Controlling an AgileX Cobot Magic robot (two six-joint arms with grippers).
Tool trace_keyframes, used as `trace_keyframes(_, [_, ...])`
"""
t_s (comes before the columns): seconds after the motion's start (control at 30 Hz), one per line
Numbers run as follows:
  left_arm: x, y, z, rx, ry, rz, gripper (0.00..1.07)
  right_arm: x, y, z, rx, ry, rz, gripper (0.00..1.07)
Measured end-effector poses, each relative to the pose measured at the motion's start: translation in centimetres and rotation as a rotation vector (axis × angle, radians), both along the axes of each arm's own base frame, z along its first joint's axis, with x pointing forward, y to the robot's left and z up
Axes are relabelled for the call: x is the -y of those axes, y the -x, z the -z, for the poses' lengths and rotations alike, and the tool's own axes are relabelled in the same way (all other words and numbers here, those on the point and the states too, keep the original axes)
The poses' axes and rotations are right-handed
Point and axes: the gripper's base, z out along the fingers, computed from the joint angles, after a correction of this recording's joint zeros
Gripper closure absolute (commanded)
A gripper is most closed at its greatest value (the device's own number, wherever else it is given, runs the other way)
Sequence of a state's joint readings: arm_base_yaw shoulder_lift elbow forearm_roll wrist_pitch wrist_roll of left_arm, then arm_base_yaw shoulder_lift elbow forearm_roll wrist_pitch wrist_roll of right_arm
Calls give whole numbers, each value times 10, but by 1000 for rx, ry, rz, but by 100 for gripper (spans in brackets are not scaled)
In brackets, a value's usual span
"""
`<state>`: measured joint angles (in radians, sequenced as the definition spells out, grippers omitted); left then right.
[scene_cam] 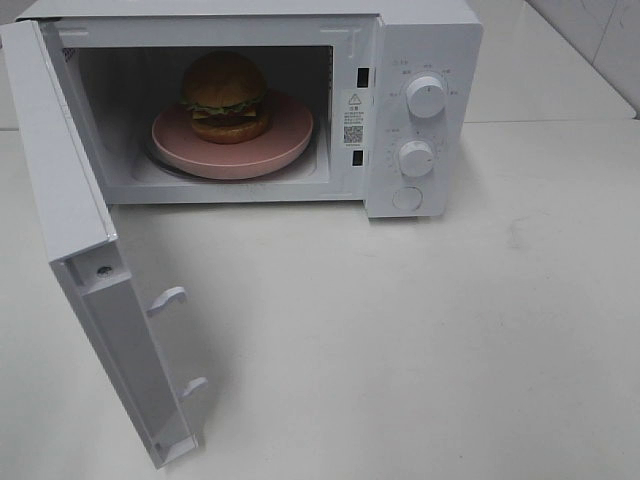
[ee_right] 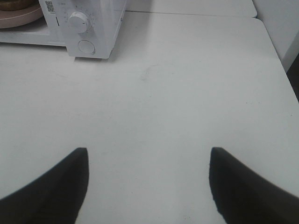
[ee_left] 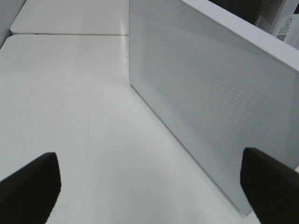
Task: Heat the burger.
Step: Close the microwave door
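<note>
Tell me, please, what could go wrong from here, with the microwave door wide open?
1. The left gripper, jaws open, sits by the outer face of the door; a skewed push might slide the microwave instead of swinging the door shut, leaving the latch hooks unseated.
2. The right gripper hangs over the table, away from the dials; turning one before the door latches may not heat the burger.

Black, tapered, seemingly matte fingers (ee_left: 30,189)
</note>
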<state>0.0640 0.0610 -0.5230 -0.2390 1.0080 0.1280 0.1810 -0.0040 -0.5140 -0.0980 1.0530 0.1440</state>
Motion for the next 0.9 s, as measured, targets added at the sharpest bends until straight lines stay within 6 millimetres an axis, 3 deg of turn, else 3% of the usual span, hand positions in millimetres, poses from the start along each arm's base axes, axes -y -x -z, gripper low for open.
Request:
trace_keyframes(0.07, [-1, -10, -10, 38, 7, -14, 25, 0, 0, 0, 0, 0, 0, 38])
trace_keyframes(0.17, [-2, -14, -12, 45, 10, -19, 30, 0, 0, 0, 0, 0, 0, 38])
trace_keyframes(0.23, [-4, -26, -16, 42, 15, -31, 46, 0, 0, 0, 0, 0, 0, 38])
trace_keyframes(0.27, [-4, -26, -16, 42, 15, -31, 46, 0, 0, 0, 0, 0, 0, 38])
trace_keyframes(0.33, [-5, -42, -17, 4, 21, -41, 73, 0, 0, 0, 0, 0, 0, 38])
trace_keyframes(0.43, [-6, -47, -17, -5, 22, -44, 78, 0, 0, 0, 0, 0, 0, 38])
trace_keyframes(0.5, [-8, -60, -18, -2, 27, -58, 101, 0, 0, 0, 0, 0, 0, 38])
trace_keyframes(0.57, [-8, -63, -19, 8, 28, -64, 107, 0, 0, 0, 0, 0, 0, 38])
trace_keyframes(0.8, [-12, -84, -11, 55, 35, -103, 107, 0, 0, 0, 0, 0, 0, 38])
trace_keyframes(0.9, [-16, -98, 2, 73, 38, -133, 107, 0, 0, 0, 0, 0, 0, 38])
